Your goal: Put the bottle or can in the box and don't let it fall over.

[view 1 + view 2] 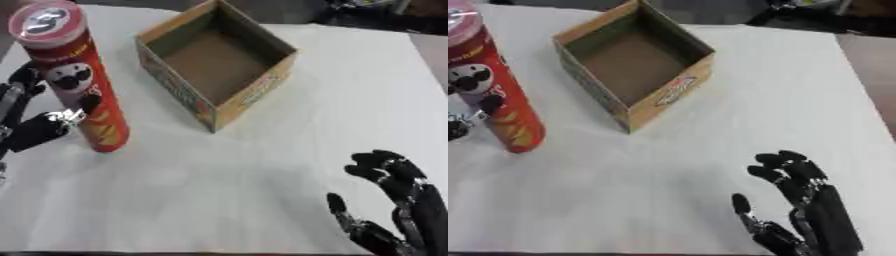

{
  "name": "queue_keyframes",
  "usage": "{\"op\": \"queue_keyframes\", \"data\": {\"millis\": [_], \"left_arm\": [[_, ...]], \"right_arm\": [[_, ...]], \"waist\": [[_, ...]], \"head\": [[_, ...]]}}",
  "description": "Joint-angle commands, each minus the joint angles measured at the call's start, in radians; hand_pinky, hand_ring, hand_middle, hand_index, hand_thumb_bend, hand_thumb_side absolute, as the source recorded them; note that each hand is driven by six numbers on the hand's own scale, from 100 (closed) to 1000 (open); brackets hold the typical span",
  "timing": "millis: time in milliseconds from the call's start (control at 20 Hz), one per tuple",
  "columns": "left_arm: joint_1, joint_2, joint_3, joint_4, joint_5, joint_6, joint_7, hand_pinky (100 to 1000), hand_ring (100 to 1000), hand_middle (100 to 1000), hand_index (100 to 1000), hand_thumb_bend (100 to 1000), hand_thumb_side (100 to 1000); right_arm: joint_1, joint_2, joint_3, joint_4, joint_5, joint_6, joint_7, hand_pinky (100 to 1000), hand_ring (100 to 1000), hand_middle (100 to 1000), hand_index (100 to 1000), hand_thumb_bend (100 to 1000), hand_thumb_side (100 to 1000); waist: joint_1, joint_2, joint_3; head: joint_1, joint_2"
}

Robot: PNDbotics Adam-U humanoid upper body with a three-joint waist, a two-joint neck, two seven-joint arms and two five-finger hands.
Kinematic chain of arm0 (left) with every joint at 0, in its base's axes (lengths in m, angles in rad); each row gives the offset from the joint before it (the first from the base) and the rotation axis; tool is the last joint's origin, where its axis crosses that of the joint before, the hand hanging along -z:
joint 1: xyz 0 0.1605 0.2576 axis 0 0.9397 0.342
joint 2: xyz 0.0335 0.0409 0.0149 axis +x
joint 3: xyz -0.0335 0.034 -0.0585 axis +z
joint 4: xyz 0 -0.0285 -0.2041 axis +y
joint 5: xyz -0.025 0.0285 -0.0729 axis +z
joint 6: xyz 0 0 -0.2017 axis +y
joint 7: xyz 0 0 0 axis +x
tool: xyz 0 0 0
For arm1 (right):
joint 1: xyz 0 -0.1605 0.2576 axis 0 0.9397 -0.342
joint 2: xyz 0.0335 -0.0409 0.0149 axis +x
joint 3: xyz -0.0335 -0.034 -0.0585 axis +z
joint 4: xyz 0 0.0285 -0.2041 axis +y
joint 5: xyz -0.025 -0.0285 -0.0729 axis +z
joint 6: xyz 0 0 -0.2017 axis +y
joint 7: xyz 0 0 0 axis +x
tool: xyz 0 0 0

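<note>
The tall red can (74, 75) stood upright near the left edge of the white table (262, 165), its long axis nearly vertical, with the lid toward the far left corner. The left hand (35, 127) was at the can's left side, around the middle of its height: a thumb tip lay against the can's front about halfway up and other dark fingers (24, 80) showed behind its left edge, so the fingers looked curled round the can, though how fully they closed on it was hard to tell. The open cardboard box (219, 60) sat just to the right of the can, toward the far middle of the table, empty, with one corner pointing at the near edge and its nearest wall a short gap from the can. The right hand (798, 200) hovered by the near right corner, fingers up, relaxed and apart, holding nothing, well apart from both can and box. The left hand was clearly the nearer one; the move would likely call for lifting the can straight up and carrying it rightward over the box wall, and with a hold around the middle of so tall a can it could tip
</note>
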Motion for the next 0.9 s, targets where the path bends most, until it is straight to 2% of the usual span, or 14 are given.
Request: {"op": "queue_keyframes", "data": {"millis": [50, 500, 900], "left_arm": [[-0.027, 0.003, 0.007, 0.004, -0.014, -0.002, 0.008, 1000, 1000, 1000, 955, 578, 535], [-0.051, -0.012, 0.001, 0.018, -0.006, -0.035, -0.015, 1000, 1000, 981, 951, 508, 546], [-0.053, -0.014, 0.002, -0.002, 0.003, -0.062, -0.031, 1000, 1000, 993, 954, 498, 543]], "right_arm": [[0.004, -0.018, -0.017, -0.022, -0.012, 0.002, -0.006, 760, 623, 689, 714, 306, 206], [0.011, -0.01, -0.028, -0.022, -0.026, -0.007, -0.004, 764, 619, 680, 705, 283, 212], [0.009, 0.004, -0.026, -0.022, -0.011, -0.018, -0.008, 762, 615, 668, 701, 287, 207]], "waist": [[0.003, -0.01, 0.001], [0.002, -0.007, -0.001], [0.005, -0.007, -0.003]], "head": [[0.004, -0.015], [0.013, -0.014], [0.018, -0.014]]}}
